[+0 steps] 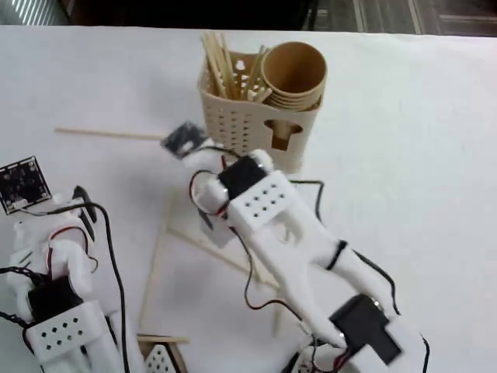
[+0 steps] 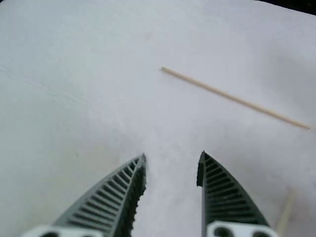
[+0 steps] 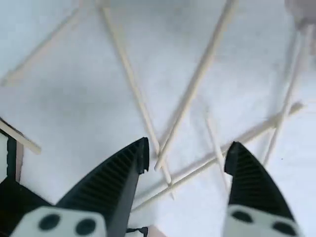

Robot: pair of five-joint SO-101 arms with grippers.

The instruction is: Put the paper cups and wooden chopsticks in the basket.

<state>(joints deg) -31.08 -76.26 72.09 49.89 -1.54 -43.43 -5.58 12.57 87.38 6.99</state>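
A cream perforated basket (image 1: 252, 124) at the back middle of the table holds a stack of brown paper cups (image 1: 293, 74) and several upright wooden chopsticks (image 1: 221, 66). One chopstick (image 1: 109, 134) lies alone to the basket's left, ahead of my open left gripper (image 2: 173, 158), which has nothing between its fingers; that chopstick (image 2: 237, 98) lies apart from it. Several loose chopsticks (image 1: 194, 242) lie crossed in front of the basket. My right gripper (image 3: 188, 148) hangs open just above these crossed chopsticks (image 3: 190, 98), holding nothing. The right arm (image 1: 268, 206) covers part of the pile.
The left arm (image 1: 54, 272) sits at the front left of the white table (image 1: 404, 155). A small wood-edged object (image 1: 159, 353) lies at the front edge between the arms. Cables trail beside both arms.
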